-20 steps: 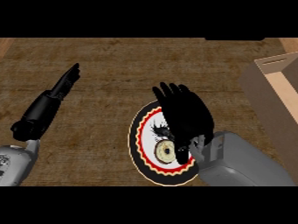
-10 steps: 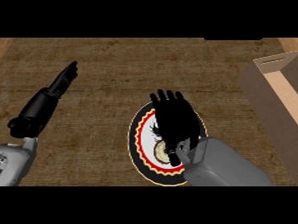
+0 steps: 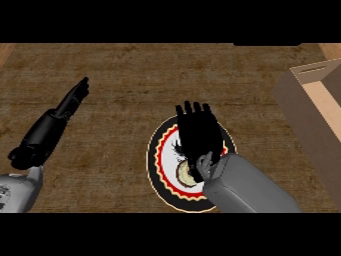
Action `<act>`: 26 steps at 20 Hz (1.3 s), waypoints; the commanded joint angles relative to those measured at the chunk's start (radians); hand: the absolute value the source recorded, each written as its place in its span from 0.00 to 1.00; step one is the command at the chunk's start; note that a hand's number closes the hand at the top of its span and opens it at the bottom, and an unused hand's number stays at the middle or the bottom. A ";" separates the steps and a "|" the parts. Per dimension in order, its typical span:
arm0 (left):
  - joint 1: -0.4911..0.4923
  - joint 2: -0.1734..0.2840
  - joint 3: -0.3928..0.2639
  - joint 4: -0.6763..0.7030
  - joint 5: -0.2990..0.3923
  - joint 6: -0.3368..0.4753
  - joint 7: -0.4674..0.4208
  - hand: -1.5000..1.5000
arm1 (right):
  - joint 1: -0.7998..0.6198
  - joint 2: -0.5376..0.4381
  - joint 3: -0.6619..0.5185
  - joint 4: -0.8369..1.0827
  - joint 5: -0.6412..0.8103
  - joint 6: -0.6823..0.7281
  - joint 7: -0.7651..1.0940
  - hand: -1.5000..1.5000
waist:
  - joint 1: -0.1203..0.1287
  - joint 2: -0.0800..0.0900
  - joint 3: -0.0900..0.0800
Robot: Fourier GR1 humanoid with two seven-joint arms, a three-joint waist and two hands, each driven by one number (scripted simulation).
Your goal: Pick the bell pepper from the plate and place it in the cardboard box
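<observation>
Hovering over the plate (image 3: 165, 170), the right hand (image 3: 196, 132) spreads straight fingers, apparently hiding the bell pepper beneath; curling squarely round it should precede any swing toward the cardboard box (image 3: 328, 125). Left hand (image 3: 73, 97) rests open.

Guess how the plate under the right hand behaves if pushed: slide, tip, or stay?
The plate looks flat and low on the wooden table, so it probably slides rather than tips. The table's wood-grain look may add drag. The right hand is spread above it, so downward pressure would likely pin it.
</observation>
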 commanded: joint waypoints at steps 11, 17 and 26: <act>0.035 -0.043 0.077 0.002 -0.058 -0.071 -0.045 0.50 | 0.010 0.074 -0.122 0.129 0.147 0.027 -0.126 0.00 | 0.001 0.000 0.000; 0.036 -0.105 0.047 -0.095 -0.110 -0.043 0.060 0.50 | 0.116 0.086 -0.094 0.199 0.247 -0.076 -0.172 0.00 | -0.001 0.000 0.000; -0.030 -0.098 0.130 0.015 -0.116 -0.114 0.022 0.50 | 0.117 0.056 -0.193 0.274 0.311 -0.110 -0.272 0.00 | -0.003 0.001 0.000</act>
